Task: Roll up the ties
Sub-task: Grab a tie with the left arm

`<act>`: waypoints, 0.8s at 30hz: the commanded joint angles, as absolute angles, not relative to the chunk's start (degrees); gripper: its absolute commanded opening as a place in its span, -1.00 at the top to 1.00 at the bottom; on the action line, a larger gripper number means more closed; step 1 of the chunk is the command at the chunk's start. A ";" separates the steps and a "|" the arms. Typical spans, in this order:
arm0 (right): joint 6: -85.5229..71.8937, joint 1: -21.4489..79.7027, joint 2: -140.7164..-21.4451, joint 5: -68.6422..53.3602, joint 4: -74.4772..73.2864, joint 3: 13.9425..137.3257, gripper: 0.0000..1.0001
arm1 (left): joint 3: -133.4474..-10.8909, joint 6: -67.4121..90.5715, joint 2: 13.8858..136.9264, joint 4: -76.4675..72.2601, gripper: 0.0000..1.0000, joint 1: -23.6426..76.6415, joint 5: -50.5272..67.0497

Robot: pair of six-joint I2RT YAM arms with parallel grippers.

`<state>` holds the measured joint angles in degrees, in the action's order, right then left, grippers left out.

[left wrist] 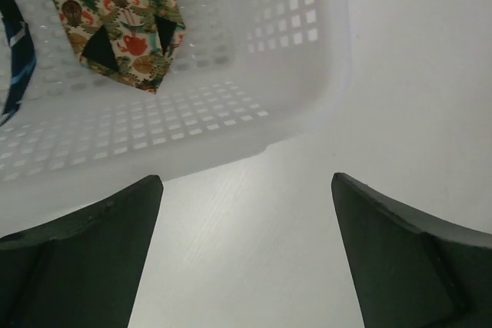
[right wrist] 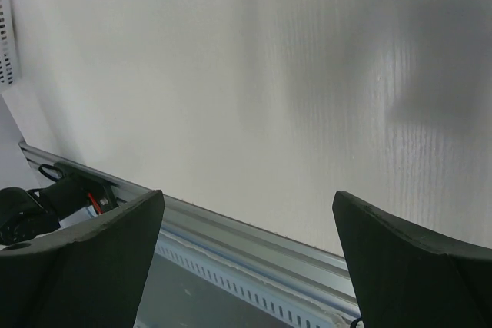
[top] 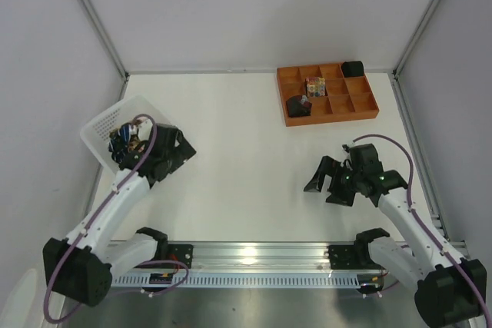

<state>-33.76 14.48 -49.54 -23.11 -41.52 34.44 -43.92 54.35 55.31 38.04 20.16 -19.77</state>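
Observation:
Two ties lie in the white perforated basket (top: 104, 124) at the table's left. In the left wrist view the tan floral tie (left wrist: 123, 24) drapes over the basket floor, and a strip of the navy striped tie (left wrist: 15, 59) shows at the left edge. From above they appear as a dark bundle of ties (top: 123, 140). My left gripper (top: 165, 147) hovers just outside the basket's near right corner, open (left wrist: 246, 182) over bare table. My right gripper (top: 327, 183) hangs open (right wrist: 248, 196) over the right half of the table, nothing between its fingers.
An orange compartment tray (top: 361, 101) sits at the back right, holding a dark roll (top: 352, 68), a patterned roll (top: 315, 86) and another dark roll (top: 298, 105). A metal rail (right wrist: 231, 240) runs along the near edge. Grey walls enclose the table.

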 commanded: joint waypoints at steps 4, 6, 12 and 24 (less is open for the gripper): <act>-28.05 15.37 -55.36 -27.68 -38.06 44.88 -0.99 | -51.86 39.73 61.27 37.39 -1.00 5.12 -5.61; -26.46 15.65 -59.12 -28.04 -38.06 47.97 -0.99 | -50.98 40.95 60.30 28.19 -1.00 -3.74 -0.64; -24.35 13.19 -67.76 -33.83 -39.29 56.86 -0.99 | -60.54 42.63 72.23 26.11 -1.00 -19.50 3.77; -24.96 10.11 -70.84 -34.98 -38.68 59.59 -0.99 | -62.83 45.80 82.70 17.13 -0.85 -29.18 9.15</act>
<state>-25.36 10.74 -70.46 -33.34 -39.33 56.95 -59.59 45.56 82.06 19.97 -27.14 8.21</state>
